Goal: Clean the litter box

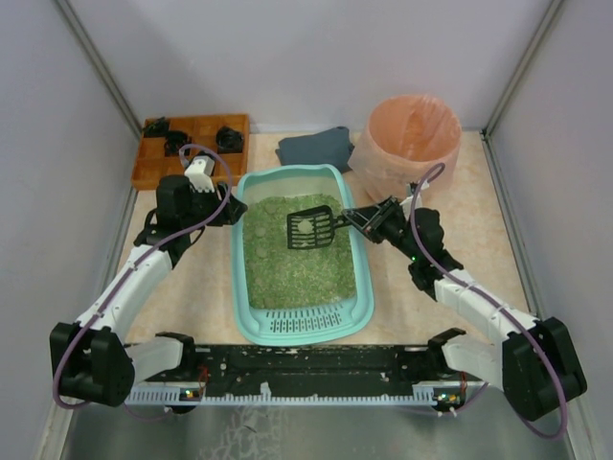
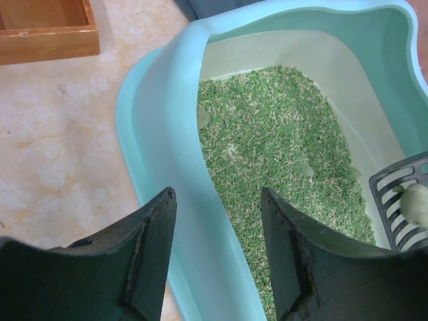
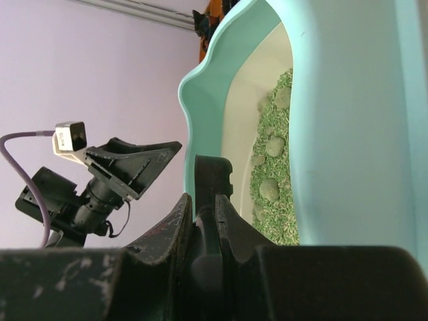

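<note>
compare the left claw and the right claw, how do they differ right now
The left claw is open, its jaws straddling the litter box's left rim; the right claw is shut on the black scoop's handle. The left holds nothing; the right holds the scoop over the litter with a pale clump on it. Both sit at the box's far half.

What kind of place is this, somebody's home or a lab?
Probably a lab test cell, not a home: plain grey walls box in a small table, two robot arms are bolted at its near edge, and the litter box and pink-bagged bin look staged.
</note>
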`<state>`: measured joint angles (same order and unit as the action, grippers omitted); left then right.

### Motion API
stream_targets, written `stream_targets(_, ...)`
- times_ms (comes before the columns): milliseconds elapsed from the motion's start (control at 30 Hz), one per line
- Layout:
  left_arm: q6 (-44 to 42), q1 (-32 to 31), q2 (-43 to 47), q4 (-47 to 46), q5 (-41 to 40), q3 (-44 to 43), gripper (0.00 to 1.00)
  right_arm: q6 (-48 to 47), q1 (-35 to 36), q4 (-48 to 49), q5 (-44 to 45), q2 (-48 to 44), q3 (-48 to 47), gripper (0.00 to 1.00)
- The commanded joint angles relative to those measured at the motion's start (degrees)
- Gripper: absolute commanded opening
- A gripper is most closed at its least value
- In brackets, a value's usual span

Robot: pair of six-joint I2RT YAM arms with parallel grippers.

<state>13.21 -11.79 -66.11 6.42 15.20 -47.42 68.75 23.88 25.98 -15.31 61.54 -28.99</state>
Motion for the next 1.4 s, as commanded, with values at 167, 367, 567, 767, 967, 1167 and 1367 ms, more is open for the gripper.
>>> stream_targets(167,0.06,0.01,1.13,-1.23,0.58,0.31,0.59,-1.08,0.29,-1.11,1.46,-3.4,-4.25,0.0)
stream_targets(367,-0.11,0.01,0.87,-0.84,0.41,0.03,0.57,-0.85,-0.8,-4.69,2.82,-3.16,-9.26,0.0)
stream_targets(567,-0.12,0.01,0.9,-0.72,-0.17,0.05,0.59,-0.81,-4.45,-7.47,1.52,-1.47,-17.0,0.0)
stream_targets(767,-0.04,0.01,0.93,-0.68,-0.04,-0.09,0.59,-0.32,-10.59,-9.83,1.91,-0.48,-24.09,0.0)
stream_targets(967,-0.01,0.01,1.06,-0.69,-0.2,-0.06,0.59,-3.6,-17.19,-17.25,7.42,-0.86,-30.46,0.0)
stream_targets(1167,0.01,0.01,0.89,-0.73,0.13,-0.13,0.59,-6.35,-21.24,-20.28,19.99,-2.13,-31.75,0.0)
stream_targets(1367,0.06,0.01,0.96,-0.64,0.17,-0.29,0.59,-14.82,-22.3,-19.62,29.61,-0.79,-33.07,0.0)
